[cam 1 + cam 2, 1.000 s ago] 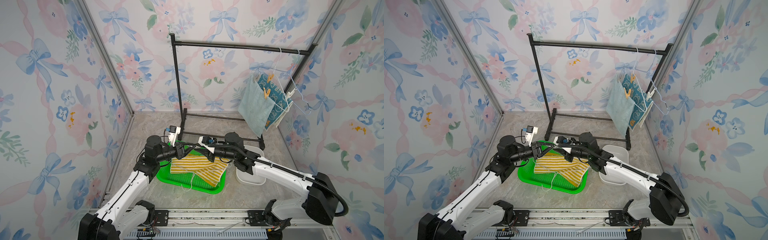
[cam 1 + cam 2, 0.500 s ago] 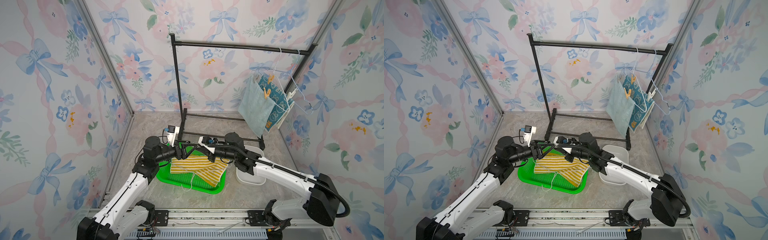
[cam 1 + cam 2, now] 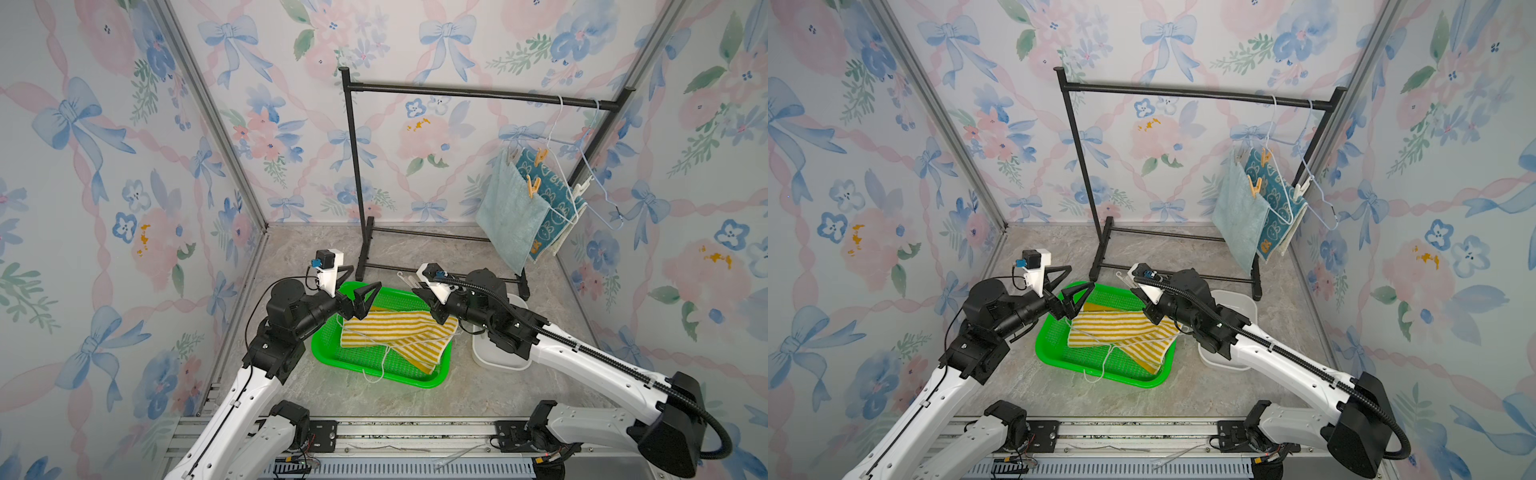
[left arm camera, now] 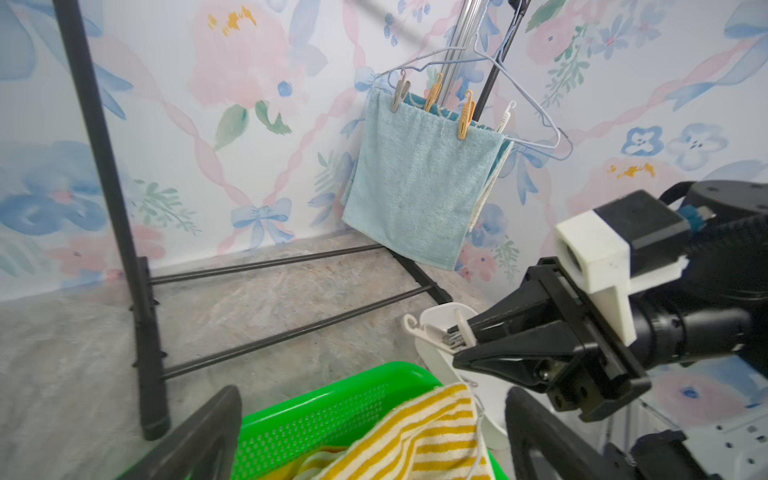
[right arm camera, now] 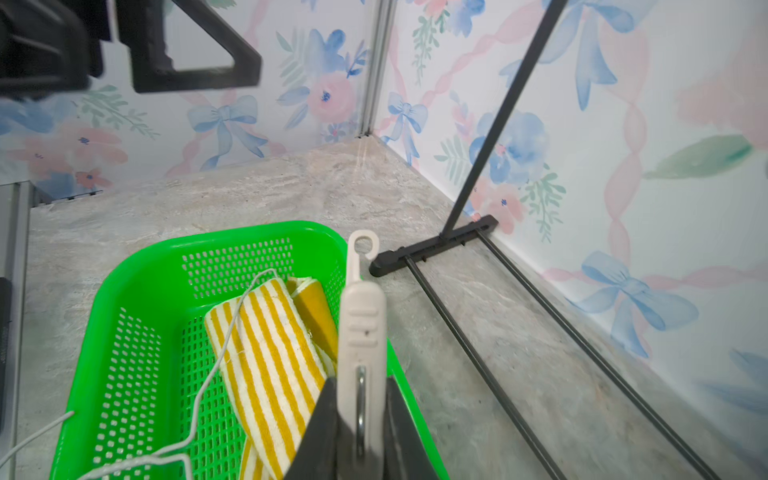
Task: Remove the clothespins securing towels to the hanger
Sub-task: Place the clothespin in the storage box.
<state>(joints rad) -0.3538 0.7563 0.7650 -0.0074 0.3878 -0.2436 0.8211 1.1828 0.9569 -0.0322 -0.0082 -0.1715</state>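
Floral bow wallpaper on three sides, grey marbled worktop below. Left arm reaches in low; left hand has its fingers spread wide apart, holding nothing, hovering over the left end of a green basket. Basket sits on the worktop between the two arms. Inside it lies a yellow striped towel, folded over, flat, off the hanger, with a thin white wire looped across it and trailing over the near rim.

Right hand hovers over the basket's right end, fingers clamped on a white clothespin; its ringed end sticks out past the fingertips. White tub stands just right of the basket, partly under the right arm.

Black rack stands at the back. At the right end of its top bar hang pale wire hangers. Teal towel hangs in front, blue bunny towel close behind it. Two tan clothespins are along the towels' top edges, a grey clothespin is at the teal towel's far corner, and another white clip is further right. All four pins are on the hangers, well apart from both hands.
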